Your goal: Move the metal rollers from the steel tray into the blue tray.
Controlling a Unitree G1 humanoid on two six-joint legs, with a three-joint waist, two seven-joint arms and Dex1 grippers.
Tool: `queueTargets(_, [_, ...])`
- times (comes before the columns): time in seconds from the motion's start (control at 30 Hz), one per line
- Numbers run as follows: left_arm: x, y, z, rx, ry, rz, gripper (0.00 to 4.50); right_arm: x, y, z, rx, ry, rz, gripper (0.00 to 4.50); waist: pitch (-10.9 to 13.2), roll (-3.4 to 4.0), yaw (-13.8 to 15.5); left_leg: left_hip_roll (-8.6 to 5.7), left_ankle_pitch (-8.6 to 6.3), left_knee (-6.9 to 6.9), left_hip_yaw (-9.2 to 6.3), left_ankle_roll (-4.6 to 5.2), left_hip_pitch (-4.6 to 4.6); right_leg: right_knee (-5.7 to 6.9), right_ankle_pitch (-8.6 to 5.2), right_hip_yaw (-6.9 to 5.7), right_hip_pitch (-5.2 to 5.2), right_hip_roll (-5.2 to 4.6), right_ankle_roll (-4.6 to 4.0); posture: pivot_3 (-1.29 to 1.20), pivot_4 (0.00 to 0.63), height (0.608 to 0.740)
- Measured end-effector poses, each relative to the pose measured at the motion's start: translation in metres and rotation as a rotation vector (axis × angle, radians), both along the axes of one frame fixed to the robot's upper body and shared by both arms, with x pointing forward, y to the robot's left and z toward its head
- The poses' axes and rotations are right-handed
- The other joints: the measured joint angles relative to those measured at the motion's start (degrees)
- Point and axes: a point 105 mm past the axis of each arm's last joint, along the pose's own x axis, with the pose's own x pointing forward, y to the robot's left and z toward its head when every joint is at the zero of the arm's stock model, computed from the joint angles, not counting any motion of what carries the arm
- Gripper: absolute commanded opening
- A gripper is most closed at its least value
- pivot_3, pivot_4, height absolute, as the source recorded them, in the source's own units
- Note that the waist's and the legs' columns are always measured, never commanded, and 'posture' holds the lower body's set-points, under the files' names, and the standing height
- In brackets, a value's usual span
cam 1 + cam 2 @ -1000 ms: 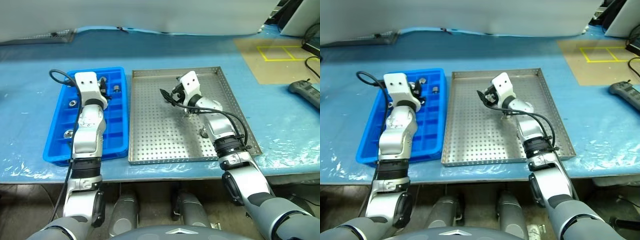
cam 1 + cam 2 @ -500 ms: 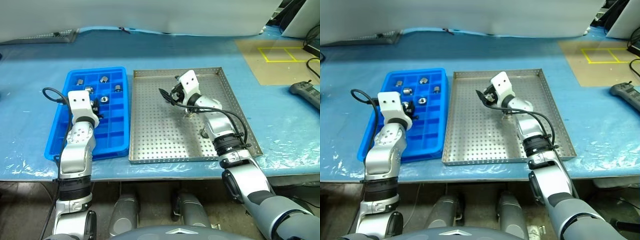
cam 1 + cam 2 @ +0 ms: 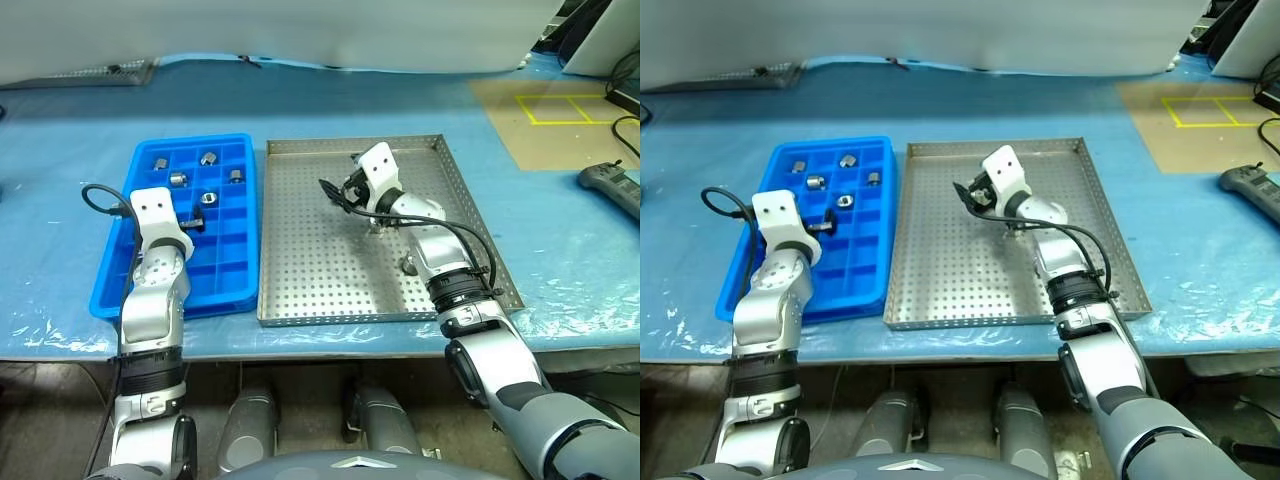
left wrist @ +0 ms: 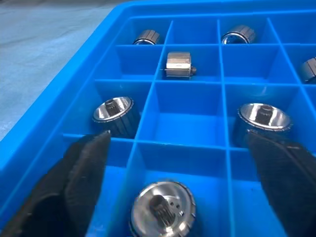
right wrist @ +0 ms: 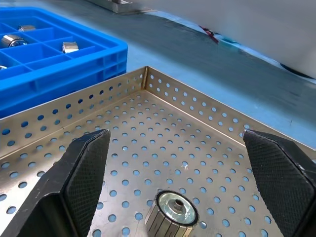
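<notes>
Glossy blue tray [image 3: 150,290], square grid cells, holds shiny ribbed metal rollers [image 4: 163,210]. Left pincer [image 4: 187,163] wide above one. Right pincer [image 5: 180,173] wide over perforated steel tray [image 3: 330,290], roller [image 5: 170,212] beneath.

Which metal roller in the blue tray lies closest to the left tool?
The roller directly between the open left tool's fingers, nearer than every other one.
</notes>
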Motion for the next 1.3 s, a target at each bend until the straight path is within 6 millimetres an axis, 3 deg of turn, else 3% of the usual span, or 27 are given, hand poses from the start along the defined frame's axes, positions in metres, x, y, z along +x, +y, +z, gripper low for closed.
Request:
queueTargets(0.1, [0.021, -0.033, 0.019, -0.056, -0.089, -0.218, 4.47, -0.001, -0.005, -0.002, 0.006, 0.004, -0.021, 4.5, 0.0, 0.0, 0.4, -0.01, 0.08, 0.0, 0.01, -0.01, 0.01, 0.0, 0.07, 0.01, 0.01, -0.01, -0.12, -0.03, 0.15, 0.74])
queueTargets(0.23, [0.042, -0.101, 0.038, -0.039, -0.151, -0.605, 4.47, -0.005, -0.018, 0.006, 0.062, -0.002, -0.057, 4.5, 0.0, 0.0, 0.4, -0.01, 0.14, 0.0, 0.09, 0.02, 0.09, -0.01, 0.12, 0.07, 0.04, -0.02, -0.18, -0.1, 0.15, 0.74])
queueTargets(0.3, [0.046, -0.12, 0.036, -0.029, -0.143, -0.725, 4.47, -0.008, -0.028, 0.01, 0.072, -0.006, -0.084, 4.5, 0.0, 0.0, -0.7, -0.01, 0.15, -0.05, 0.15, -0.01, 0.13, 0.0, 0.13, 0.11, 0.04, -0.01, -0.18, -0.14, 0.15, 0.74])
queueTargets(0.4, [0.056, -0.145, 0.021, 0.052, -0.062, -0.882, 4.47, -0.017, -0.06, 0.003, 0.049, 0.005, -0.167, 4.5, 0.0, 0.0, -1.3, -0.01, 0.21, -0.18, 0.18, -0.07, 0.22, -0.03, 0.13, 0.13, 0.06, 0.02, -0.16, -0.25, 0.15, 0.74])
queueTargets(0.63, [0.074, -0.157, -0.001, 0.117, 0.042, -0.918, 4.47, -0.035, -0.097, -0.003, 0.054, 0.014, -0.33, 4.5, 0.0, 0.0, -5.4, 0.04, 0.33, -0.3, 0.25, -0.25, 0.29, -0.11, 0.16, 0.19, 0.11, 0.09, -0.12, -0.39, 0.15, 0.74])
queueTargets(0.83, [0.079, -0.19, 0.011, 0.139, 0.003, -0.952, 4.47, -0.052, -0.104, -0.011, 0.049, 0.017, -0.399, 4.5, 0.0, 0.0, -6.8, 0.17, 0.29, -0.3, 0.29, -0.17, 0.29, -0.24, 0.21, 0.19, 0.17, 0.2, -0.17, -0.43, 0.15, 0.74])
queueTargets(0.97, [0.085, -0.191, 0.015, 0.161, -0.003, -0.89, 4.47, -0.057, -0.109, -0.013, 0.049, 0.023, -0.43, 4.5, 0.0, 0.0, -7.9, 0.21, 0.27, -0.3, 0.35, -0.15, 0.31, -0.31, 0.23, 0.22, 0.27, 0.27, -0.16, -0.49, 0.15, 0.74])
queueTargets(1.3, [0.088, -0.181, -0.011, 0.216, 0.096, -0.732, 4.47, -0.066, -0.116, -0.017, 0.041, 0.032, -0.474, 4.5, 0.0, 0.0, -10.1, 0.21, 0.22, -0.28, 0.34, -0.07, 0.1, -0.55, 0.32, 0.2, 0.32, 0.31, -0.03, -0.5, 0.15, 0.74])
